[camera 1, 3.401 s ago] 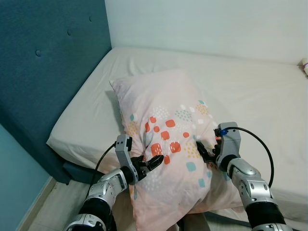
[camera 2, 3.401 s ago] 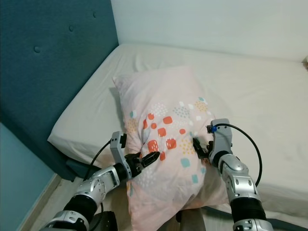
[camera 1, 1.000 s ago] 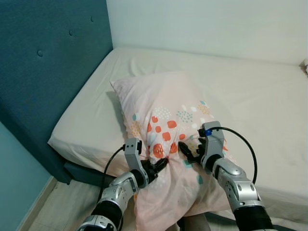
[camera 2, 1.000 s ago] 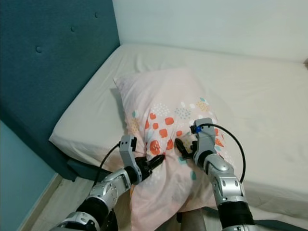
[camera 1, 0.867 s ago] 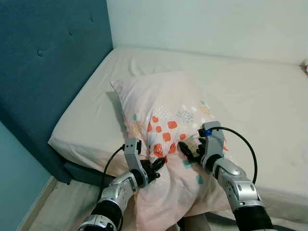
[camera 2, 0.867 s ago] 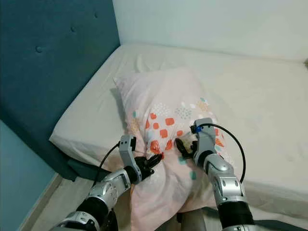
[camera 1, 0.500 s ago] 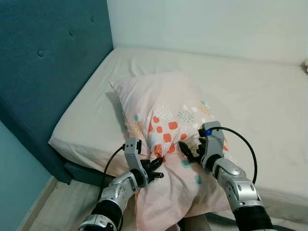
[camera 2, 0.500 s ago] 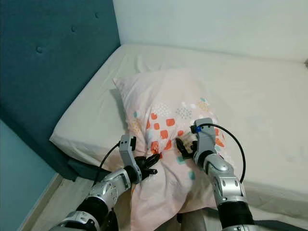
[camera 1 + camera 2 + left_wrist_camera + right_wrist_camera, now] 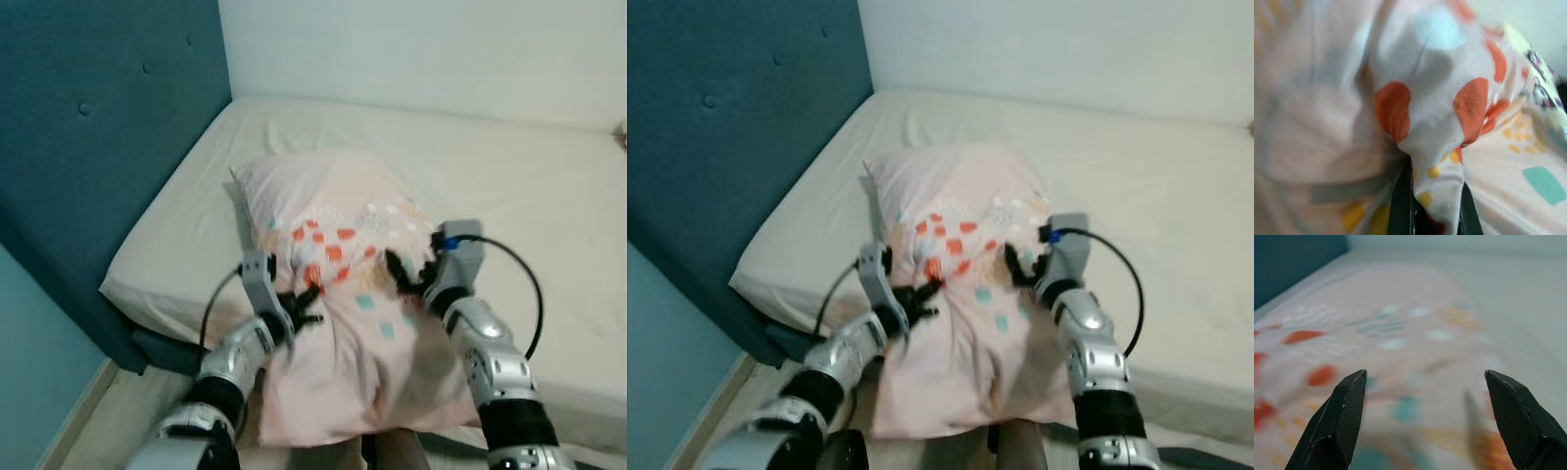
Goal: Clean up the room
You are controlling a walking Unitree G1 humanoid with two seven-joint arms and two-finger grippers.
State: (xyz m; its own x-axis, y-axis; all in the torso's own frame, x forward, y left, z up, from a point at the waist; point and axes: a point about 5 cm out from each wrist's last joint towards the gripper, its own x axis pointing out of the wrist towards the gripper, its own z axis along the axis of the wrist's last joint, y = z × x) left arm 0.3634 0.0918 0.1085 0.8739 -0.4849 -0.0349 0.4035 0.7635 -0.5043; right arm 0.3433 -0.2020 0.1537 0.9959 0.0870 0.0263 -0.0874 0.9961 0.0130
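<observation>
We've got both arms out over the near edge of the bed (image 9: 509,186), working on the pillow (image 9: 338,294), a pale pink one with orange, teal and yellow patches. It lies on the mattress near the corner by the dark blue headboard (image 9: 98,147), and its near end droops over the bed's edge toward us. Our left pincer (image 9: 302,305) is on the pillow's left side, and from the left wrist camera we can see it clenched on a bunched fold of the pillow cover (image 9: 1437,171), the cloth pinched right between the two black fingers (image 9: 1399,205). Our right pincer (image 9: 1425,426) is on the pillow's right side, up around the patterned middle; the right wrist camera shows its fingers spread wide apart with the pillow's surface lying blurred beyond them, so it's released and not gripping anything. The head pictures are a bit smeared around the arms. A black cable (image 9: 519,284) loops off the right wrist. Behind the bed is a plain light wall (image 9: 421,49).
</observation>
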